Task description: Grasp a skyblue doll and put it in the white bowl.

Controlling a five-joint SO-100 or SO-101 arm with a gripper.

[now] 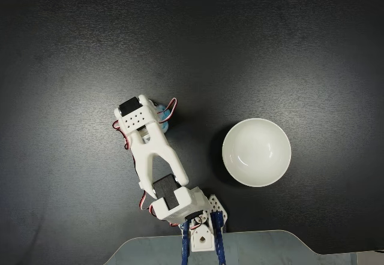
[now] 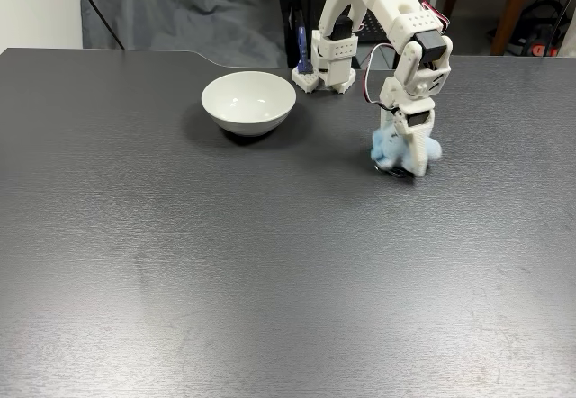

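Pinching skyblue doll [image 2: 402, 149] on surface [image 2: 270, 263], claw [image 2: 412, 166] closing around plush; needing firm central squeeze before lifting toward white bowl [image 2: 248, 101].

1. One doll [image 2: 392, 146], pale blue, sitting right at the fingers of the gripper [image 2: 407, 166].
2. One bowl [image 2: 248, 101], white, well apart from the fingers.
3. One arm [image 1: 157, 151], white, on one dark table [image 2: 225, 272].
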